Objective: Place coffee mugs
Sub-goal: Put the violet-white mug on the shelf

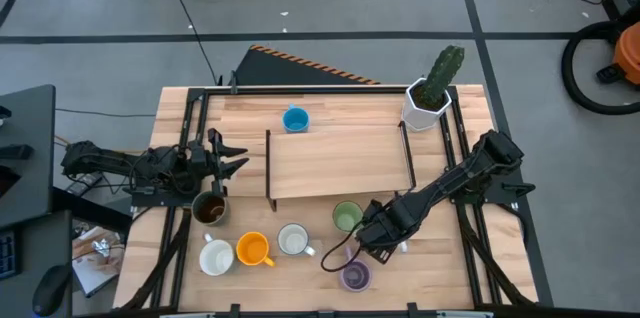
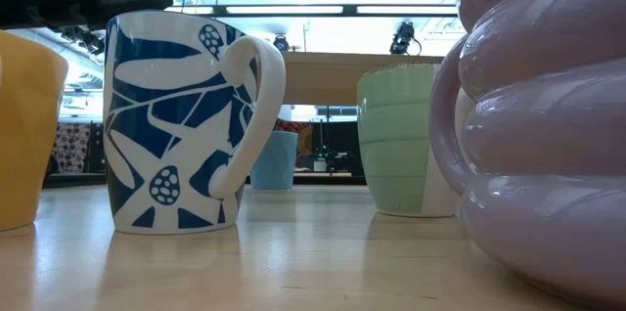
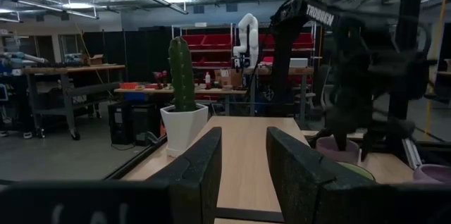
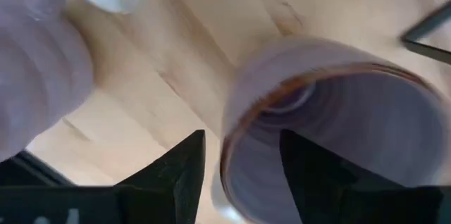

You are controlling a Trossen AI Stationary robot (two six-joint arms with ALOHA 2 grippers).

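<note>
Mugs stand on the wooden table: blue (image 1: 295, 119) at the far side, dark brown (image 1: 210, 210), white (image 1: 216, 256), orange (image 1: 253, 249), blue-patterned white (image 1: 293, 241), green (image 1: 347, 216) and ribbed purple (image 1: 355, 276). My right gripper (image 1: 372, 241) is open over a second, smooth purple mug (image 4: 331, 111), which it hides in the high view. One finger is inside the mug and one outside its rim. My left gripper (image 1: 232, 155) is open, level, just beyond the brown mug, and holds nothing. My right gripper comes from above at the smooth purple mug's rim (image 4: 227, 136), with one finger (image 4: 313, 171) inside the mug and the other (image 4: 184, 171) outside. A gap shows beside the outer finger. I cannot tell whether the inner finger touches the wall.
A low wooden shelf on a black frame (image 1: 340, 163) fills the table's middle. A white hexagonal cactus pot (image 1: 428, 103) stands at the far right corner. Black rails run along both table sides. The ribbed purple mug (image 4: 35, 62) sits close beside the right gripper.
</note>
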